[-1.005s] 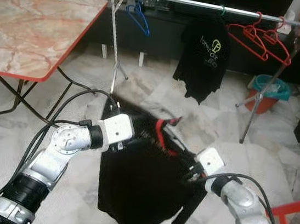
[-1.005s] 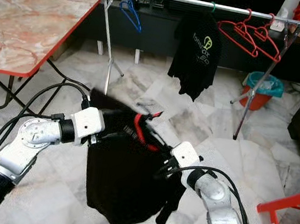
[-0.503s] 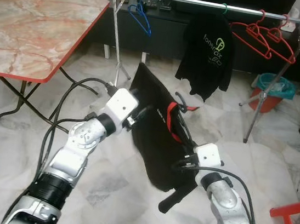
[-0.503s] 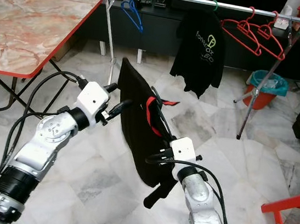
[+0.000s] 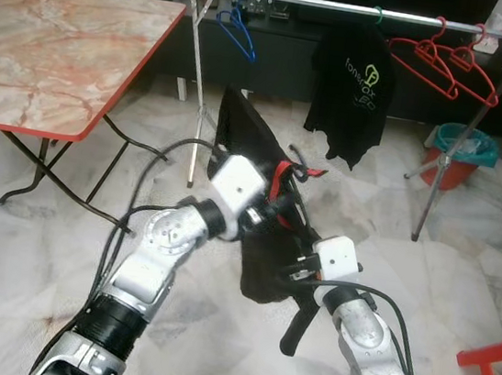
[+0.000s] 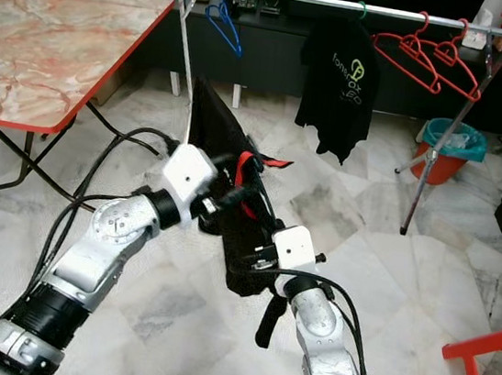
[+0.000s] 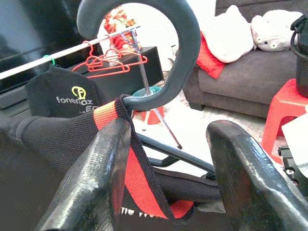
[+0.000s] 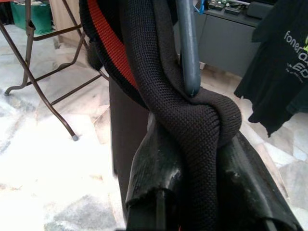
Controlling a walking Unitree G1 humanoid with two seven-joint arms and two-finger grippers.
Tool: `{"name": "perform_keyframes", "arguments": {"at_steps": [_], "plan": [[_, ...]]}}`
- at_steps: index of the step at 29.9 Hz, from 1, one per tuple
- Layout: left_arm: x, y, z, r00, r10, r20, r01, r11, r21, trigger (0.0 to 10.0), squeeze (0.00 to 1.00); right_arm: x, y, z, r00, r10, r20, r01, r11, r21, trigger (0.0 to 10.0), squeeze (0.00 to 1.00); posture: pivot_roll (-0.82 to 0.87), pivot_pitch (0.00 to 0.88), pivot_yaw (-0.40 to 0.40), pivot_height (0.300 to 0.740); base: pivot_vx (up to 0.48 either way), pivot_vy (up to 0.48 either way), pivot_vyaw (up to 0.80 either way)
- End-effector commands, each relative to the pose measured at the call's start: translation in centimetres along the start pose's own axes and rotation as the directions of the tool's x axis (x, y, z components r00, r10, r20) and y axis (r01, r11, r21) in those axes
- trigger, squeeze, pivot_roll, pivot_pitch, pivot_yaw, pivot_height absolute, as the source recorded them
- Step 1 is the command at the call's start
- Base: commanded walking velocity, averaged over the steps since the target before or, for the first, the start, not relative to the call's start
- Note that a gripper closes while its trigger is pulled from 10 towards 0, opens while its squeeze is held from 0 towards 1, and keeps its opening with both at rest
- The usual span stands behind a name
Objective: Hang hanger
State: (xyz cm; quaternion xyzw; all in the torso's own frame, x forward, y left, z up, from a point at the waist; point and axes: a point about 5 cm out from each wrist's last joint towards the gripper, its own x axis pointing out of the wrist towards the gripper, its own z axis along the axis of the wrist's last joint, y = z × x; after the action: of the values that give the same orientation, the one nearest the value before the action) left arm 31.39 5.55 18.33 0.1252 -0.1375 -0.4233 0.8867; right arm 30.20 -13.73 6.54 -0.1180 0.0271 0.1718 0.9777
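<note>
A dark grey hanger (image 5: pixel 298 166) carries a black shirt (image 5: pixel 265 259) with red collar trim (image 7: pixel 137 178). It is held up in front of me, below the silver rail (image 5: pixel 348 9) of a clothes rack. My left gripper (image 5: pixel 271 211) is open at the hanger's neck, and its fingers (image 7: pixel 91 183) stand either side of the collar under the hook (image 7: pixel 180 53). My right gripper (image 5: pixel 296 269) is shut low on the hanger's arm (image 8: pixel 187 48), with shirt fabric bunched between its fingers (image 8: pixel 154 163).
On the rail hang a blue hanger (image 5: pixel 235 28), a black printed T-shirt (image 5: pixel 351 94) and red hangers (image 5: pixel 447 65). A marble table with a red edge (image 5: pixel 57 42) stands on the left. A red bucket with a teal liner (image 5: pixel 459 150) and a red stool (image 5: pixel 497 354) are on the right.
My left gripper has let go of the shirt's shoulder and moved right to the hanger's neck. The shirt, earlier spread wide and low, now hangs narrow and higher.
</note>
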Motion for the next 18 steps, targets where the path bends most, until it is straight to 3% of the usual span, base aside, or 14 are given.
{"name": "perform_keyframes", "arguments": {"at_steps": [1, 14, 18], "plan": [[0.0, -0.1, 0.3, 1.000, -0.001, 0.007, 0.001, 1.000, 0.000, 10.0, 0.00, 0.6, -0.1, 1.1, 0.999, 0.005, 0.050, -0.005, 1.000, -0.009, 0.0, 0.00, 0.04, 0.000, 0.022, 0.740, 0.000, 0.000, 0.00], [0.5, 0.9, 0.1, 0.990, 0.128, -0.056, -0.120, 0.984, 0.129, 10.0, 0.00, 0.7, -0.1, 1.0, 0.999, 0.002, 0.049, -0.002, 1.000, -0.003, 0.0, 0.00, 0.05, 0.024, 0.023, 0.740, 0.000, 0.000, 0.00], [0.6, 1.4, 0.4, 0.980, 0.194, -0.052, -0.186, 0.973, 0.136, 10.0, 0.00, 0.8, -0.1, 1.0, 0.999, 0.001, 0.049, -0.001, 1.000, -0.001, 0.0, 0.00, 0.05, 0.029, 0.023, 0.740, 0.000, 0.000, 0.00]]}}
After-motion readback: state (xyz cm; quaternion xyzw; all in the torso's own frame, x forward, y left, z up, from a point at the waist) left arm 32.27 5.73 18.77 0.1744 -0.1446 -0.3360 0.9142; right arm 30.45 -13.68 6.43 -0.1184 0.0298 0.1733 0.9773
